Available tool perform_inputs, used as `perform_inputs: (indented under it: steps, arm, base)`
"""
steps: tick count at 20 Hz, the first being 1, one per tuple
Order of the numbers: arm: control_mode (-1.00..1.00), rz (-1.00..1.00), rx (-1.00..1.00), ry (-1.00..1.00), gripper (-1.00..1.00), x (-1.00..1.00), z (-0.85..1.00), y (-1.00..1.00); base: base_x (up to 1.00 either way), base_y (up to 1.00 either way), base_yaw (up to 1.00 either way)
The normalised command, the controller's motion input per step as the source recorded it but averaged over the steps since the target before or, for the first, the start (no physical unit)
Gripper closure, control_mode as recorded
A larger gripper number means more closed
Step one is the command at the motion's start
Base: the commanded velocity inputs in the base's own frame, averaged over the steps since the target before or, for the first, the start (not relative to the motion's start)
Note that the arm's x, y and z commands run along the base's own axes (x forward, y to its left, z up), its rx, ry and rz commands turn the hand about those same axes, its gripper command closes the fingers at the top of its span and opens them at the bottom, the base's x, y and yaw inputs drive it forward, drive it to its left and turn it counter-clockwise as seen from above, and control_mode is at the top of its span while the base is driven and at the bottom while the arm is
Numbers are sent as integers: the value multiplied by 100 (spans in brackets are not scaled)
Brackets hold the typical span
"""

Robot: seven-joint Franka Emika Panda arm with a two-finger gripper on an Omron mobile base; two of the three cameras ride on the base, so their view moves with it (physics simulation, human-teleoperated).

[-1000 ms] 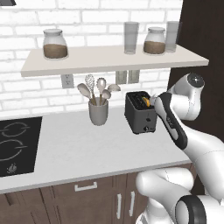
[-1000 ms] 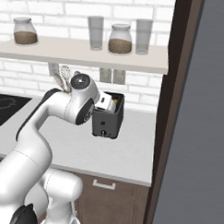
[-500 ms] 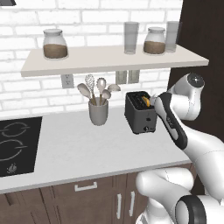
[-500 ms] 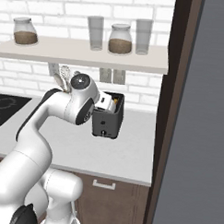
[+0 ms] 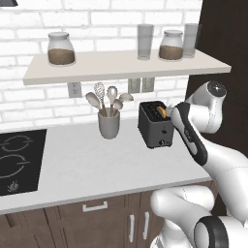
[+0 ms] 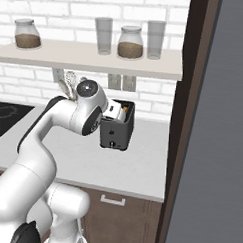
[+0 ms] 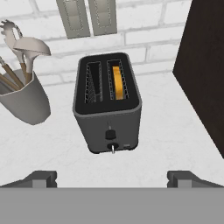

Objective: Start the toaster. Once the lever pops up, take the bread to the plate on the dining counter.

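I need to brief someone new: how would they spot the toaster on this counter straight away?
Start at the white worktop below the wall shelf with its jars. Near its right end, beside the dark tall panel, sits the toaster: a small black box with two top slots, bread in one. The grey utensil cup beside it is round and holds spoons.

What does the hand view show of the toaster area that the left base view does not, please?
Hand view: both slots from above, the bread sitting in one of them and the other empty, the lever and knob on the front, and the open gripper short of the toaster.

Left base view: the hob, the shelf with jars and glasses, and the arm.

Both: toaster, utensil cup, wall sockets, white worktop.
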Motion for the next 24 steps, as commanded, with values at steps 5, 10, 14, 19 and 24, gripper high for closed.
perform_inputs:
  steps: [5,10,14,19,24]
  arm:
    - [-100,0,0,0,-100,0,0,0]
    - [-100,0,0,0,-100,0,0,0]
    - [-100,0,0,0,-100,0,0,0]
    - [-100,0,0,0,-100,0,0,0]
    - [-100,0,0,0,-100,0,0,0]
  base:
    - [0,0,0]
    - [0,0,0]
    - [0,0,0]
    - [0,0,0]
    - [0,0,0]
